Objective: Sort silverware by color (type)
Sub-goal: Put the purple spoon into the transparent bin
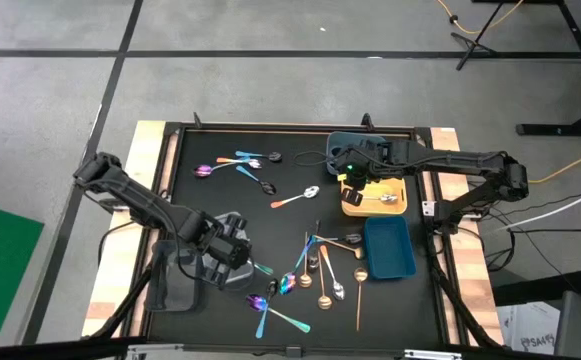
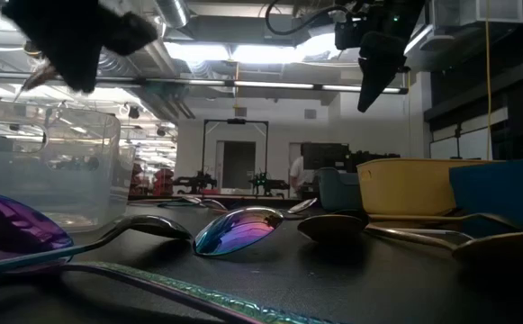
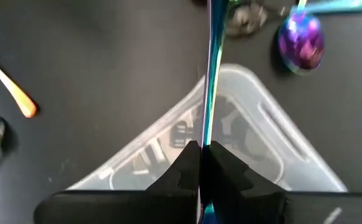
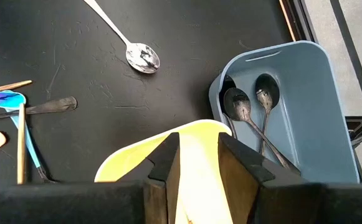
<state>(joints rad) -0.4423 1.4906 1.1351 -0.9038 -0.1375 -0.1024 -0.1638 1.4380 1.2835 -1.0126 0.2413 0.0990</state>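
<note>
black table (image 1: 220, 200) | yellow plastic tray (image 1: 390, 207) | dark blue plastic tray (image 1: 388, 250) | pale blue-grey plastic tray (image 4: 311, 106), three dark spoons (image 4: 249, 109) | iridescent teal-purple spoon (image 3: 210, 81) | clear plastic tray (image 3: 243, 143)

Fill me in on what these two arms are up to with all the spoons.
They are sorting spoons by finish into trays. The left gripper is shut on a teal-blue spoon and holds it over the clear tray. The right gripper is open above the yellow tray. Three dark spoons already lie in the grey-blue tray. Many spoons remain loose on the black table.
</note>
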